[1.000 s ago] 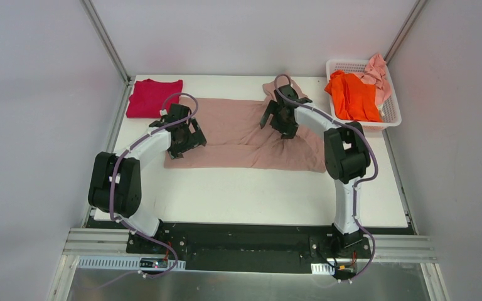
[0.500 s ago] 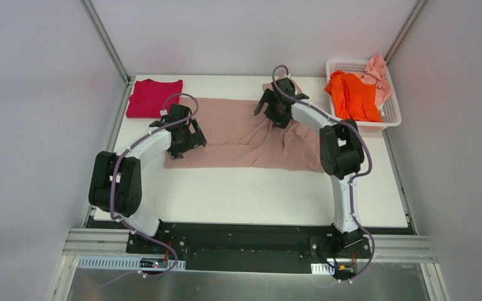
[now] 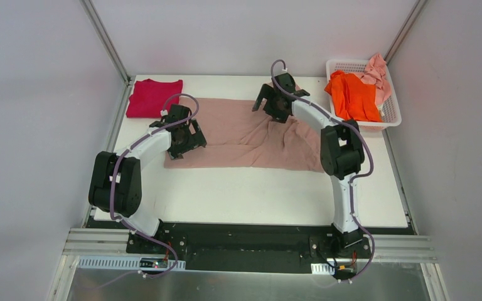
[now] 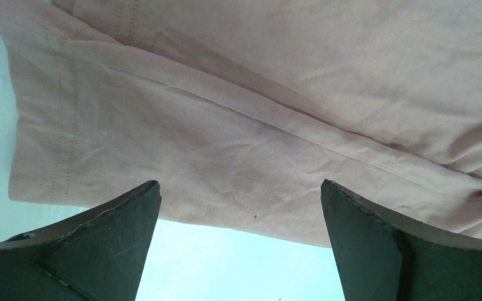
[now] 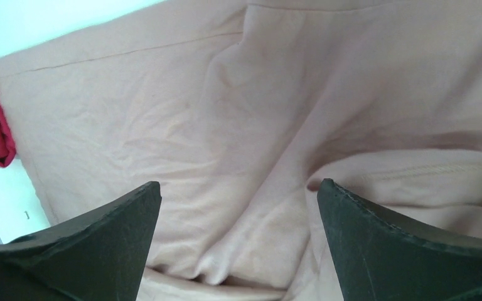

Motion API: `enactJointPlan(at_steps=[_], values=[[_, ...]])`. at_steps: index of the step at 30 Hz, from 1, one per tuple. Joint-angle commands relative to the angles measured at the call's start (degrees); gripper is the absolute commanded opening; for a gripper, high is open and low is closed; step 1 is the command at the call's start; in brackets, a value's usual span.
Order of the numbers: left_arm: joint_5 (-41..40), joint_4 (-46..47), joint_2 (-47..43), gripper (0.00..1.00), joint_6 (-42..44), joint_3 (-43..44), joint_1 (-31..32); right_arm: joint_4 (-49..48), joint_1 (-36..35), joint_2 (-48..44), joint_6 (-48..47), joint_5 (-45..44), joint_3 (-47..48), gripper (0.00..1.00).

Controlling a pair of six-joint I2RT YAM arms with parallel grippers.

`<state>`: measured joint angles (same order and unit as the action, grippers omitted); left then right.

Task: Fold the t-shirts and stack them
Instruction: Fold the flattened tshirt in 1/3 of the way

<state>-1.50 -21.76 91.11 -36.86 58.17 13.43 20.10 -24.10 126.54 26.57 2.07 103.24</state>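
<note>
Beige tee [image 3: 245, 135] lay spread mid-frame, crimson tee [image 3: 152, 97] folded upper left, orange tee [image 3: 351, 97] and pink tee [image 3: 376, 70] heaped in basket [image 3: 391, 113] upper right, left gripper [image 3: 185, 139] and right gripper [image 3: 275, 105] both stood wide apart over beige tee.

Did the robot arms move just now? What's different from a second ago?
The right gripper slid from the middle of the beige t-shirt toward the shirt's far edge, open and holding nothing. The left gripper stayed put over the shirt's left end, open too. The crimson t-shirt and the basket did not move.
</note>
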Motion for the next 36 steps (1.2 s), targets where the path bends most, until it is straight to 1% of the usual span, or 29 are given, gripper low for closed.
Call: enactJointPlan(at_steps=[1, 5, 8, 10, 13, 16, 19, 24, 28, 30, 34, 36], values=[[1.4, -0.3, -2.3, 0.99, 0.8, 0.1, -0.2, 3.4, 0.0, -12.3, -5.8, -4.4, -1.3, 1.00], [1.4, -0.3, -2.1, 0.99, 0.8, 0.7, -0.2, 5.4, 0.1, -19.4, -5.7, -10.2, -9.1, 1.00], [2.7, -0.3, -0.9, 0.99, 0.9, 1.5, -0.2, 6.4, 0.8, -23.2, -4.5, -11.6, -16.3, 1.00], [2.7, -0.2, 0.1, 0.99, 1.1, 2.0, -0.2, 5.8, 2.1, -25.0, -2.9, -10.4, -20.7, 1.00], [2.7, 0.0, 1.8, 0.99, 1.6, 2.7, -0.2, 2.7, 4.2, -24.3, -1.3, -5.4, -24.4, 1.00], [2.0, 0.8, 4.1, 0.99, 2.2, 2.8, -0.2, -0.2, 5.5, -21.6, -1.0, -0.1, -24.6, 1.00], [0.1, 1.2, 6.6, 0.99, 2.7, 2.4, -0.3, -3.6, 6.5, -18.5, -0.8, 1.4, -23.5, 1.00], [-1.8, 1.5, 9.6, 0.99, 2.2, 1.2, -1.0, -6.3, 8.8, -13.4, -0.7, -0.4, -20.3, 0.99], [-2.7, 1.7, 9.1, 0.99, 2.1, -0.8, -2.0, -9.4, 11.8, -10.2, 0.1, -1.6, -19.1, 1.00], [-3.2, 1.7, 8.2, 0.99, 1.9, -2.0, -2.2, -10.1, 13.5, -9.4, 1.4, -4.0, -18.9, 1.00], [-2.5, 1.8, 6.8, 0.99, 1.9, -3.3, -2.2, -9.9, 14.5, -11.4, 0.2, -6.3, -18.6, 1.00], [-1.4, 1.9, 6.4, 0.99, 1.8, -3.3, -2.3, -9.0, 14.4, -13.3, -0.9, -4.9, -18.5, 1.00]])
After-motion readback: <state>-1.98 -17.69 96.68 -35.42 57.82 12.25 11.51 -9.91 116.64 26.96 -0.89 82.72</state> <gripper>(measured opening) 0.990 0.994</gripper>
